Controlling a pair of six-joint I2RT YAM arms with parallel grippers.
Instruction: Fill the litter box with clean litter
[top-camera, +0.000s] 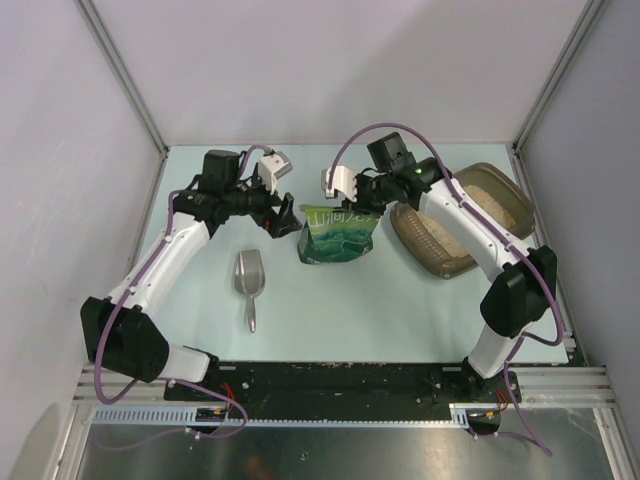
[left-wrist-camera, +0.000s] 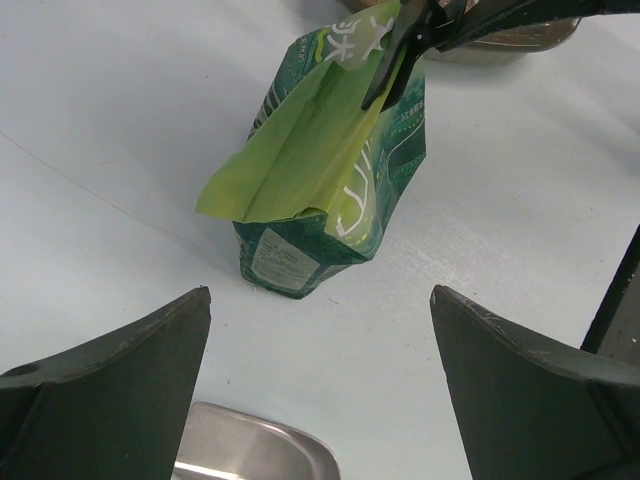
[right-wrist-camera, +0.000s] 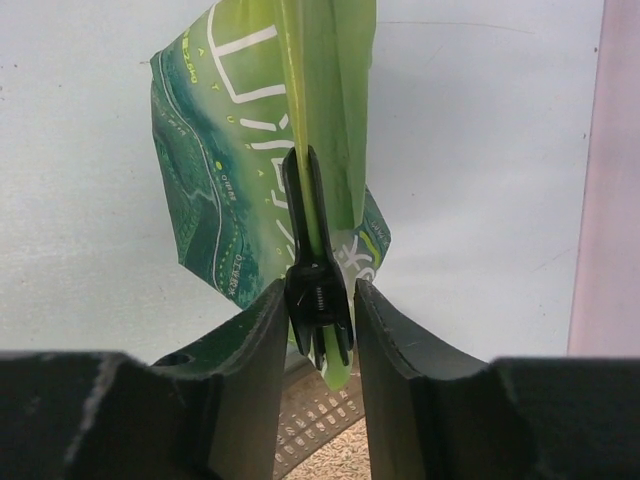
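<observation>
The brown litter box (top-camera: 503, 185) sits at the right rear, with pale beige clean litter (top-camera: 470, 215) inside. Its perforated rim (right-wrist-camera: 310, 420) and litter (right-wrist-camera: 345, 462) show under my right fingers. A green pouch bag (top-camera: 338, 238) stands upright mid-table, its folded top held by a black clip (right-wrist-camera: 318, 290). My right gripper (top-camera: 362, 203) is shut on that clip, one finger on each handle. My left gripper (top-camera: 284, 218) is open and empty, just left of the bag (left-wrist-camera: 330, 180), not touching it. The clip also shows in the left wrist view (left-wrist-camera: 398, 52).
A silver metal scoop (top-camera: 248, 280) lies on the table in front of the left gripper, its bowl below my left fingers (left-wrist-camera: 250, 455). White walls enclose the table on three sides. A black rail runs along the near edge.
</observation>
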